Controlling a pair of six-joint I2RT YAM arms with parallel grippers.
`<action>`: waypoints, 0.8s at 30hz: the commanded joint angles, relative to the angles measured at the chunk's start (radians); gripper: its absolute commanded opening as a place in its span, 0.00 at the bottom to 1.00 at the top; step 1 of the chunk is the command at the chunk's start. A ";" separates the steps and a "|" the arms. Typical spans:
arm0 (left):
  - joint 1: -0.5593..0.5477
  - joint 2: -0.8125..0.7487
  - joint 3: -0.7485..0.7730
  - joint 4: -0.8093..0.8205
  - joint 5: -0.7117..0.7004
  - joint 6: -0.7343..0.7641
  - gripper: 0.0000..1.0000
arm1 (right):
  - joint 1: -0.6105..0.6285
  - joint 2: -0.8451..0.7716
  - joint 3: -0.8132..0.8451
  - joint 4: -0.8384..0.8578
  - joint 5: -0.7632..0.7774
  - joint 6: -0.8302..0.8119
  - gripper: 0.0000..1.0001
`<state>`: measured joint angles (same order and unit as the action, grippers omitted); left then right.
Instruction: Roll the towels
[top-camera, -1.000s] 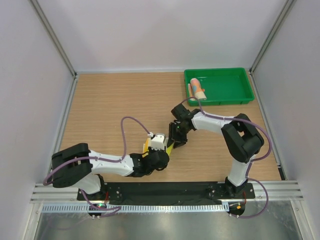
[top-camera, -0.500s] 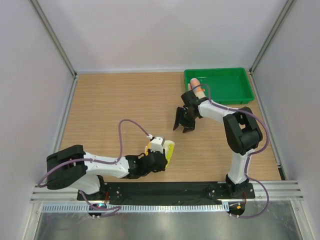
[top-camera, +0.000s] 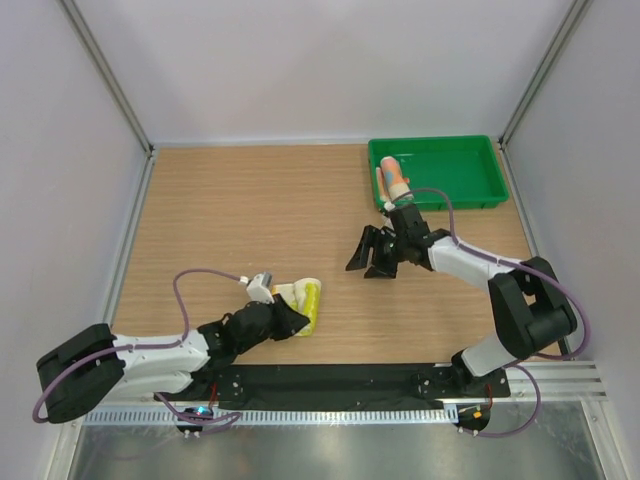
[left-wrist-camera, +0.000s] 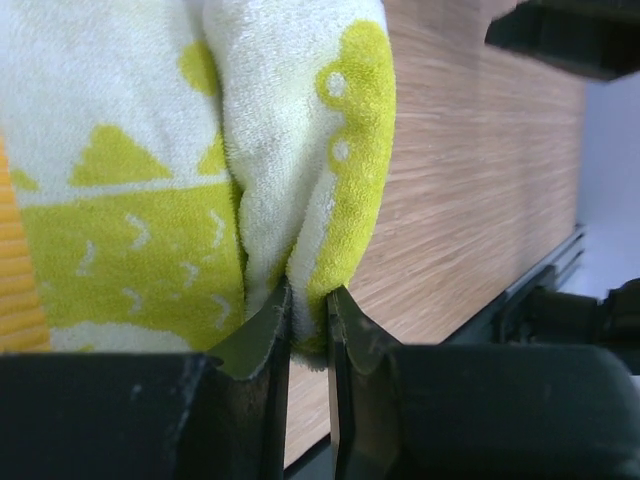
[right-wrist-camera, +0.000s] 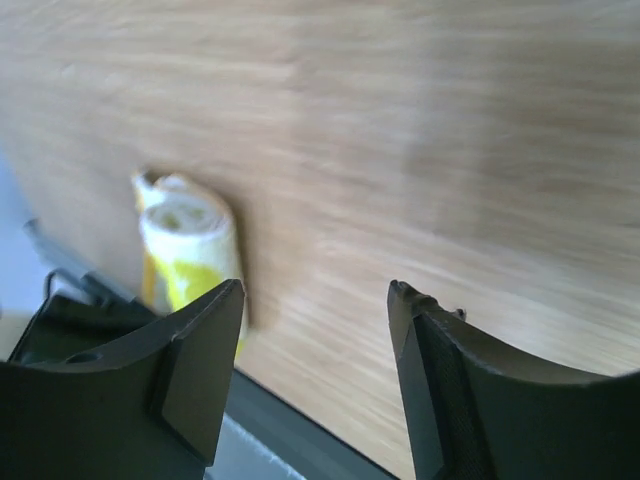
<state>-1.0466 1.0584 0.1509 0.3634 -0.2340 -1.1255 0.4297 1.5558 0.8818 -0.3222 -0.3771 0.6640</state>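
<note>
The yellow towel (top-camera: 304, 303), with a white-green pattern, lies as a short roll near the table's front, left of centre. My left gripper (top-camera: 290, 318) is shut on a fold of it, seen close in the left wrist view (left-wrist-camera: 310, 310), where the yellow towel (left-wrist-camera: 150, 200) fills the left half of the frame. The orange-and-white towel (top-camera: 394, 177), rolled up, lies in the green tray (top-camera: 470, 195). My right gripper (top-camera: 368, 262) is open and empty above the table; its wrist view (right-wrist-camera: 315, 290) shows the yellow towel (right-wrist-camera: 185, 245) beyond its left finger.
The green tray stands at the back right of the wooden table. A black base rail (top-camera: 340, 378) runs along the front edge. White walls enclose the table on three sides.
My left arm has drawn back toward the left front, pulling the yellow towel with it. My right arm has risen a little from beside the towel and now hovers mid-table.
</note>
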 joint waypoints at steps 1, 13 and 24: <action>0.033 -0.063 -0.100 0.100 0.038 -0.160 0.00 | 0.036 -0.068 -0.128 0.316 -0.216 0.084 0.68; 0.066 -0.258 -0.229 -0.005 -0.014 -0.379 0.00 | 0.320 0.261 -0.213 0.871 -0.186 0.252 0.70; 0.066 -0.235 -0.218 -0.193 0.001 -0.431 0.01 | 0.336 0.351 -0.276 1.224 -0.204 0.396 0.67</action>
<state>-0.9806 0.7933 0.0437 0.2207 -0.2413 -1.5345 0.7620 1.8919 0.6464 0.7658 -0.6037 1.0103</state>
